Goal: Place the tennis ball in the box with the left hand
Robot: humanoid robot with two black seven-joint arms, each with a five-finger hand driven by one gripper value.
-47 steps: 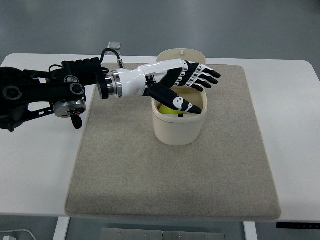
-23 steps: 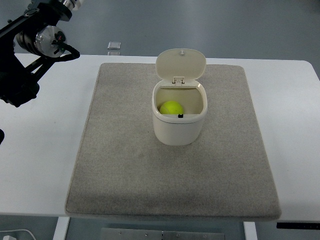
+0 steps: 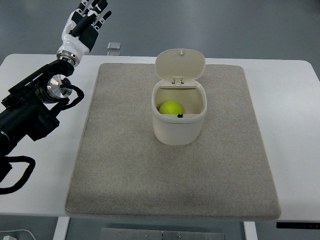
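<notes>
Yellow fuzzy tennis ball (image 3: 170, 107) sits inside rounded cream box (image 3: 178, 127), lid up.

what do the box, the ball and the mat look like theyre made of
Box: likely smooth cream plastic, matte with a soft sheen, hinged lid standing open.
Tennis ball inside it: yellow-green, probably felt; fuzz too small to confirm.
Mat: beige woven or felt-like fabric, speckled texture, no shine.

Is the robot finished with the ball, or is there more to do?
The main job looks done: the tennis ball lies inside the box, whose lid stands open. Nothing is in hand: the left hand is up at the far left, holding nothing. Nothing seems left, unless the lid should be closed.
</notes>
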